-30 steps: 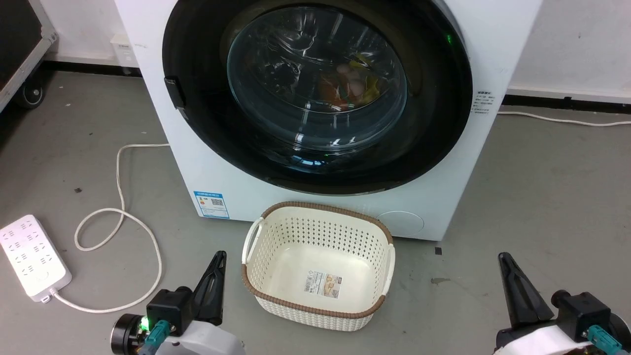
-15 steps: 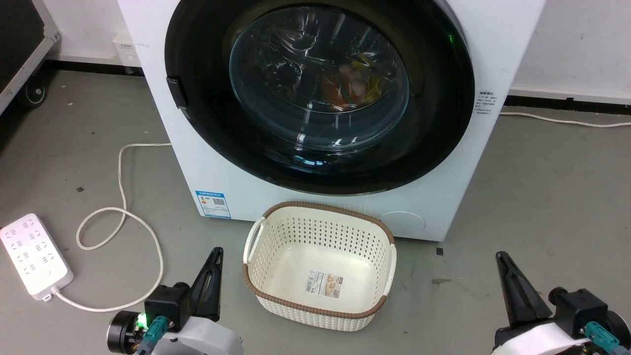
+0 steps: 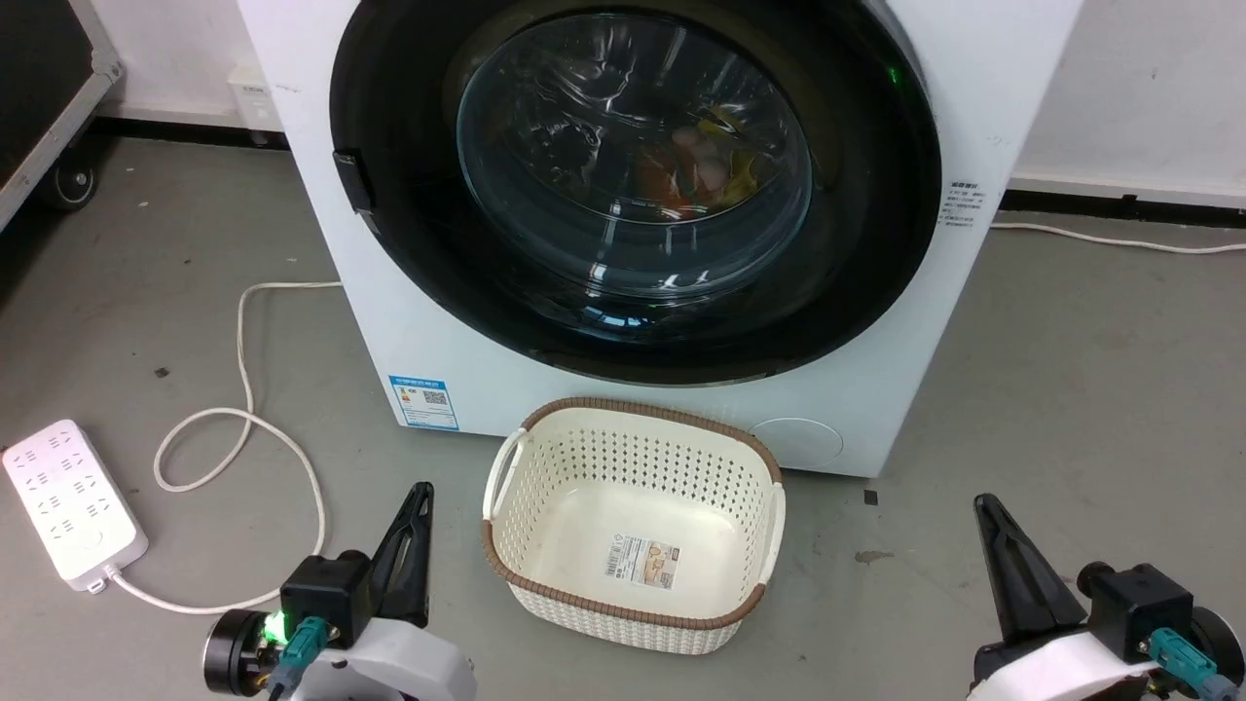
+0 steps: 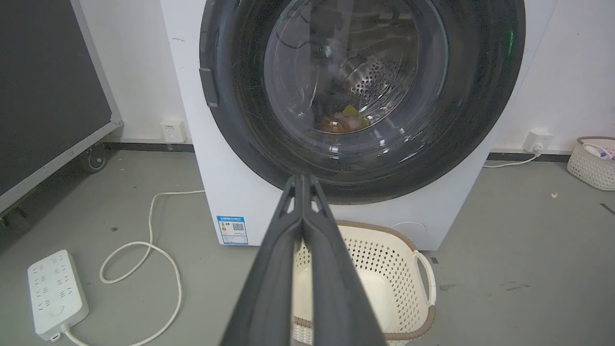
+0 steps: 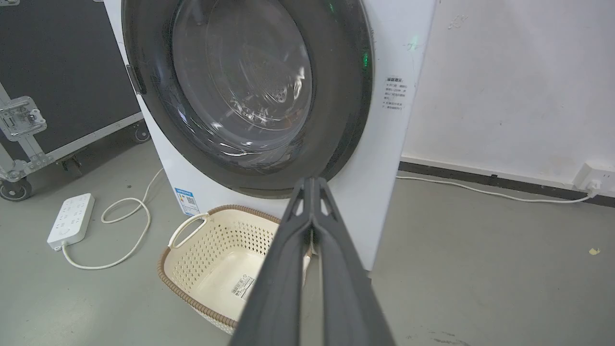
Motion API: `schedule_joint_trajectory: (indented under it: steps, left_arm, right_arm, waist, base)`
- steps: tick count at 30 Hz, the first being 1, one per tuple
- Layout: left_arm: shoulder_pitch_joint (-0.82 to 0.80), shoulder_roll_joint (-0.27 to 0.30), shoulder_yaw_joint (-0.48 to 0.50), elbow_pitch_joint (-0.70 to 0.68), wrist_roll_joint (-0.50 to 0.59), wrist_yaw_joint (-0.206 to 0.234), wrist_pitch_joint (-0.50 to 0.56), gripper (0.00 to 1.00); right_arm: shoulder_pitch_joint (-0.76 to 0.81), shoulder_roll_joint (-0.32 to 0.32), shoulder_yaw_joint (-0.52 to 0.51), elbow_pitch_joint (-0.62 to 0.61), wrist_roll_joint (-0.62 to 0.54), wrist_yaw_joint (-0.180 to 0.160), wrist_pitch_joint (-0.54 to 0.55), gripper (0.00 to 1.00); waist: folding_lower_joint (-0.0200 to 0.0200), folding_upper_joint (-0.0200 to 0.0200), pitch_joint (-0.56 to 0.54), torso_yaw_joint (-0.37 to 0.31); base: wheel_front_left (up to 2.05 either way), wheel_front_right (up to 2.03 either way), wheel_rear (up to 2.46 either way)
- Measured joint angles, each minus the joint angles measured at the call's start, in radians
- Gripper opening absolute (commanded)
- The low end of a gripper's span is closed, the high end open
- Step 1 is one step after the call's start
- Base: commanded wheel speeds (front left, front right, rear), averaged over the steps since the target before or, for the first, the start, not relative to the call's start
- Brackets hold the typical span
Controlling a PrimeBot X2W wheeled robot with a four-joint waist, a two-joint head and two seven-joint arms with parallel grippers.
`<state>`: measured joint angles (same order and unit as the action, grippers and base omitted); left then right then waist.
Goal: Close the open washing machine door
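Two grippers are hanging low in my head view, the left gripper (image 3: 419, 501) just beside the cream basket (image 3: 623, 623) and the right gripper (image 3: 985, 511) well apart on the other side. Both are pointing toward the washing machine (image 3: 428, 331). Each gripper's jaws are pressing together with nothing between them, as both wrist views are showing.

I am judging that they are idling clear of the machine because no push is needed. The washing machine door (image 3: 633, 321) is lying flush against the white front, its black rim covering the drum opening and its latch tab (image 3: 348, 180) sitting at the edge on my left. Coloured laundry (image 3: 696, 170) is showing through the glass bowl. The empty basket is standing on the floor just in front of the machine, below the door, likely parked there for loading.

Counting, I am seeing one machine, one door, one power strip (image 3: 68, 506) trailing one looping cord (image 3: 243, 389), and two baskets, the second basket (image 4: 593, 163) sitting by the wall.
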<state>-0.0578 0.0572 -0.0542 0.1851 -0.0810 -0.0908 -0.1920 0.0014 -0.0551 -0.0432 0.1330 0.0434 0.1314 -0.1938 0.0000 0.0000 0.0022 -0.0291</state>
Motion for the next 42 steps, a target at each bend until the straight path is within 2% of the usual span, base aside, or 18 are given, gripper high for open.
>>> schedule_joint_trajectory:
  steps: [42]
  left_arm:
    - [0.02,-0.003,0.024,-0.083,0.034,0.037,0.09,0.0]
  right_arm:
    - [0.0,0.0,0.019,-0.058,-0.018,0.0,0.091,0.0]
  waist:
    - [0.0,0.0,-0.001,0.014]
  base:
    - [0.0,0.0,0.0]
